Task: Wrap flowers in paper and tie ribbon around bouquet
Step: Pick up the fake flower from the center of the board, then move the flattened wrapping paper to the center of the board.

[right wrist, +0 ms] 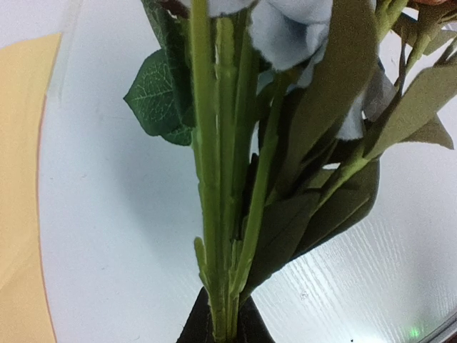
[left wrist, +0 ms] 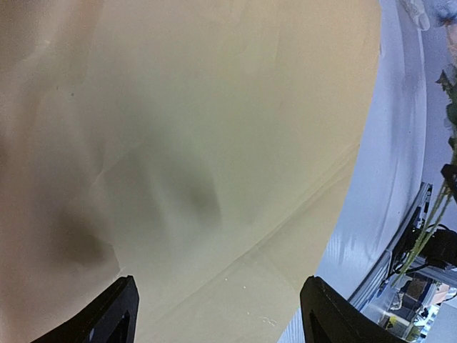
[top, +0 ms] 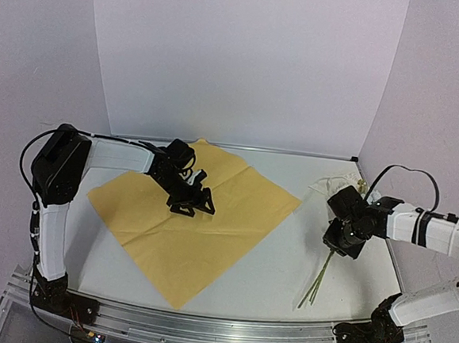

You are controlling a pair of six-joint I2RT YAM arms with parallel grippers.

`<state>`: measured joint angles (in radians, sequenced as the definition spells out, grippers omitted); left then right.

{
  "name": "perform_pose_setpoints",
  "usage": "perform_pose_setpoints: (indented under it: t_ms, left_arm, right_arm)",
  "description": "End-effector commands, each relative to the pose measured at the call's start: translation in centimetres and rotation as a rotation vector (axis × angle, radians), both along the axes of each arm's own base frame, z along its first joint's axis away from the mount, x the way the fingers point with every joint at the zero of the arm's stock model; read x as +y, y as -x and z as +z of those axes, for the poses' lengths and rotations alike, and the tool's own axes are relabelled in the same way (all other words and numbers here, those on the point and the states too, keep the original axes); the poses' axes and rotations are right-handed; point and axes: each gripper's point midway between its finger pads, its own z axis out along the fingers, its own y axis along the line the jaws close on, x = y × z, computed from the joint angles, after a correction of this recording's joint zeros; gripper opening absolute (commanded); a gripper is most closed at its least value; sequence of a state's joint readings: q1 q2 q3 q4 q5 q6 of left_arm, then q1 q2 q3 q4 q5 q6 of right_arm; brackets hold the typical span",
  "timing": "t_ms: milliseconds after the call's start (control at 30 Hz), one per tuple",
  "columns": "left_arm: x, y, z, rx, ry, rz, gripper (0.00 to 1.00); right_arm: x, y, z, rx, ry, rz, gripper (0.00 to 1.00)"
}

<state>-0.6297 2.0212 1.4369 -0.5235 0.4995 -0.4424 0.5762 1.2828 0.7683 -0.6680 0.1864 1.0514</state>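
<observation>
Stem ends: nearest the front edge, at about 5 o'clock on the white counter (top: 286, 259), the long thin green stalks of the small bunch of artificial flowers (right wrist: 214, 179) trail toward 7 o'clock.
Right jaws: clenched on those stalks below the leaves. The wrist view shows the stems running straight out from between the tips. Gripping bare stalk rather than the heads probably spares the petals and lets the whole bunch travel as one.
Paper: the large thin rectangular sheet (top: 208, 245) lies flat, yellow face up, left of the counter's centre and well apart from the flowers, at their 9 o'clock. Its corners point to 12, 3, 6 and 9. That diamond placing likely lets the bunch lie along a diagonal while the side corners fold over into a cone. The other face is hidden.
Left jaws: released, spread wide with nothing between them, low over the sheet just toward 12 o'clock from its middle. They are probably stationed to pin the sheet or take a corner. Whether they touch it, I cannot tell.
Blooms: pale heads at the bunch's 12 o'clock end, beyond the right wrist; pale-blue petals show close up.
Ribbon: not made out in any view.
Stage: flowers in grasp, wrapping not begun.
</observation>
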Motion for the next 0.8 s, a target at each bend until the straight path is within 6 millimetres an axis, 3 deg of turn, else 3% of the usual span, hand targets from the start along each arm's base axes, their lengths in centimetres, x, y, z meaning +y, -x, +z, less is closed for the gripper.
perform_pose_setpoints:
  t_ms: [0,467,767]
  left_arm:
    - [-2.5,-0.6,-0.1,-0.019,0.036,-0.025,0.81]
    - [-4.8,2.4,-3.9,0.059,-0.026,-0.135,0.80]
    - [-7.6,5.9,-4.3,0.085,-0.039,-0.284,0.80]
  right_arm:
    - [-0.5,-0.5,3.9,-0.074,0.025,0.052,0.00]
    - [0.2,-1.1,12.4,-0.203,0.047,0.264,0.00]
    - [0.4,-1.2,13.3,-0.195,0.056,0.306,0.00]
